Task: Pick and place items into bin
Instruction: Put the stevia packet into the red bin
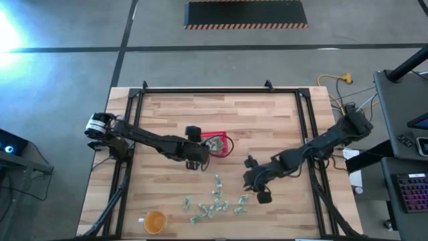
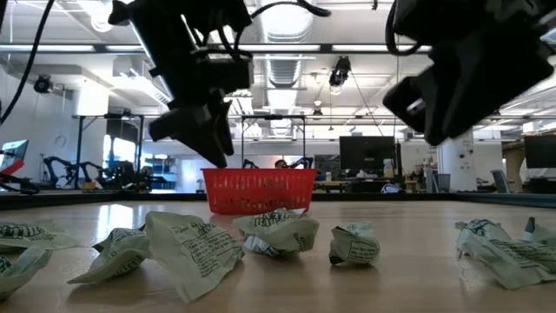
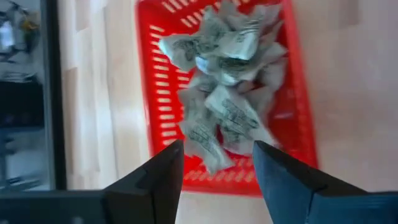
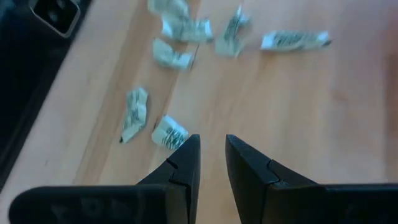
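Observation:
The red meshed basket (image 1: 221, 143) stands mid-table with several pale green and white packets (image 3: 224, 74) heaped inside. My left gripper (image 3: 217, 168) hovers open just above the basket's left rim, and a blurred packet (image 3: 208, 146) shows beyond the gap between its fingers, apart from them. More packets (image 1: 214, 199) lie loose on the wood nearer the front edge. My right gripper (image 4: 212, 158) is tilted down over the table to the right of that scatter. Its fingers are slightly apart with only bare wood between them, and the nearest packet (image 4: 168, 132) lies just beside one tip.
A round orange cup (image 1: 154, 221) stands near the front left corner. A black frame (image 1: 221, 90) runs along the table's far and side edges. Bare wood lies far of the basket and at the right (image 1: 281, 120). Crumpled packets (image 2: 191, 248) fill the low view's foreground.

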`<state>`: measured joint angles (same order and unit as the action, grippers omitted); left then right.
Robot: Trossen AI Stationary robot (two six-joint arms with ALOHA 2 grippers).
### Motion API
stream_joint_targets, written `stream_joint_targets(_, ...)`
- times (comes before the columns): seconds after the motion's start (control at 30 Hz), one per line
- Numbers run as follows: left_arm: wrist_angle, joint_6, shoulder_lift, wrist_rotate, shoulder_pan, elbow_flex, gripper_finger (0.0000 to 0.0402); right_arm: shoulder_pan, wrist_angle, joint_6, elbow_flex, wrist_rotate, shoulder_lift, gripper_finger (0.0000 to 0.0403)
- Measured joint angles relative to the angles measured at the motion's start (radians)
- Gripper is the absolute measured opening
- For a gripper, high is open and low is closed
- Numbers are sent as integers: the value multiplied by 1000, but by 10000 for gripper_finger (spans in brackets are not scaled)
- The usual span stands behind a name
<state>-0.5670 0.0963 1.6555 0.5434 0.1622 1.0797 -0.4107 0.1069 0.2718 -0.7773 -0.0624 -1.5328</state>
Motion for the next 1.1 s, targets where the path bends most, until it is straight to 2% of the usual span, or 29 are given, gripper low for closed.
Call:
stream_joint_targets(0.2,5,-38,-48,-16,30,-3,176,-22,-25,51,-4,-2,-79,74)
stream_joint_targets(0.5,20,-64,-82,-17,49,-5,176,-42,-65,66,-6,2,-149,133)
stream_joint_targets(0.67,21,-64,-84,-16,49,-6,176,-48,-72,77,-10,2,-173,154)
stream_joint_targets(1.1,18,-64,-84,-15,49,-8,176,-76,-129,92,-9,13,-187,146)
